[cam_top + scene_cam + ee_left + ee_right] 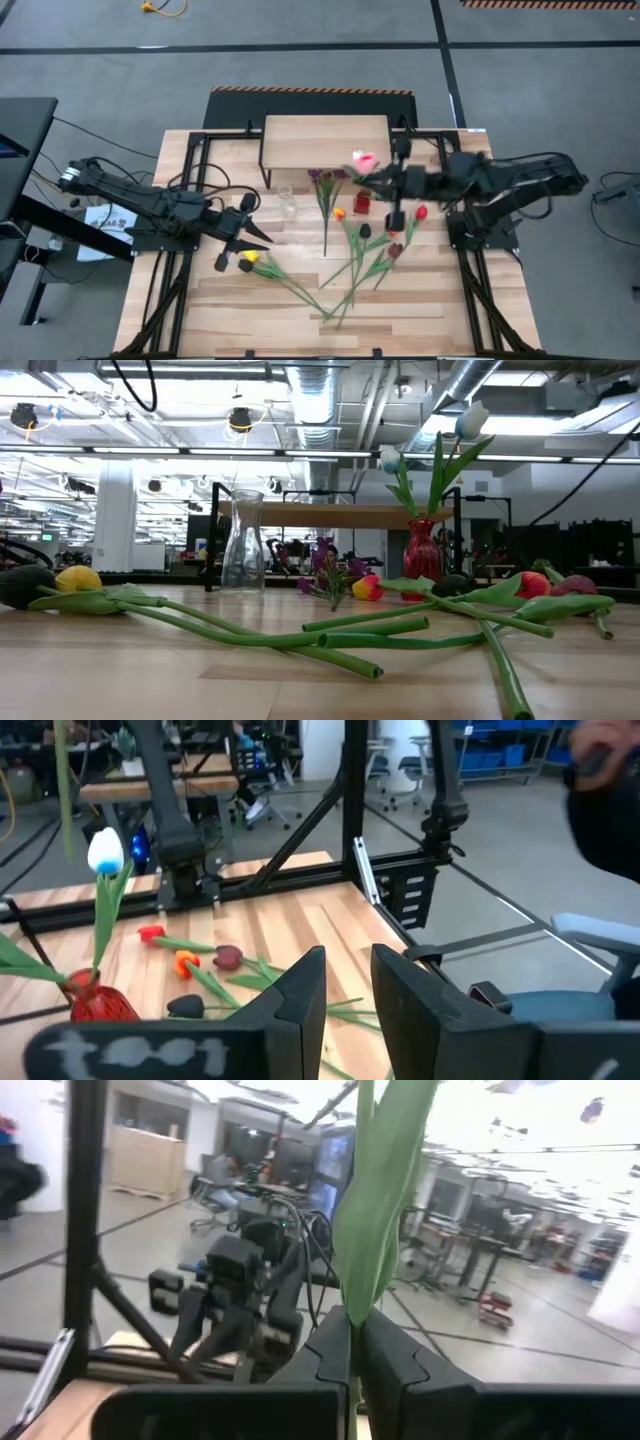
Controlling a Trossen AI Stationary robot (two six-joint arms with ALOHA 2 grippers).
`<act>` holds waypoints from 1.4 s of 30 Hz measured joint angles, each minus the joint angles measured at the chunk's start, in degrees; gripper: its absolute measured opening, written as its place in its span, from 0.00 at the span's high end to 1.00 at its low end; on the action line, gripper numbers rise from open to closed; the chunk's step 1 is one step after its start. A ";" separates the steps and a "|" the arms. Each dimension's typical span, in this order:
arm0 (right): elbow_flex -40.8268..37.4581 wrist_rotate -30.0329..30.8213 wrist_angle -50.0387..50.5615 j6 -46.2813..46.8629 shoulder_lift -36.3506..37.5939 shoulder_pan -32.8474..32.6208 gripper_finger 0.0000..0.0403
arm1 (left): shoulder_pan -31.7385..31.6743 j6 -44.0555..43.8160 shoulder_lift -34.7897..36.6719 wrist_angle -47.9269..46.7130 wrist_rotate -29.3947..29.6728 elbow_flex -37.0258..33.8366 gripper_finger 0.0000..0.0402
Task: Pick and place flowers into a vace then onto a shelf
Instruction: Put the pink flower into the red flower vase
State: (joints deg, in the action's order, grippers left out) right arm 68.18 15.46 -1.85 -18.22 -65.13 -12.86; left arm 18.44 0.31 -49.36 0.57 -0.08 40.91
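Right gripper [355,1342] fingers pinched shut on a leafy green tulip stem [375,1200] above the red glass vase [422,550]; left gripper [345,985] fingers parted, empty, well to the left of the vase.

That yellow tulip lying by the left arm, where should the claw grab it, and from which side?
Probably the stem, just behind the head. The yellow tulip lies flat on the table, its thin green stem running away from the left claw, so coming straight down from above with the fingers either side of the stem looks easiest. The rounded head would likely squash or slip.
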 joint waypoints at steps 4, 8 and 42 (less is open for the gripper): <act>-3.35 -6.71 1.15 -1.47 6.15 5.00 1.00 | 0.15 0.66 4.53 -3.52 0.45 0.00 0.82; -9.58 -17.20 -2.82 -1.77 12.56 12.42 1.00 | 0.15 0.69 8.36 -4.17 0.85 0.00 0.82; -42.49 -44.06 -38.37 19.45 16.64 42.87 1.00 | 0.13 6.30 13.89 -6.79 25.42 0.00 0.82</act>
State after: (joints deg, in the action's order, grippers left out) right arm 25.69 -28.60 -40.21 1.23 -48.49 30.01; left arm 18.57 6.61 -35.46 -6.22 25.34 40.91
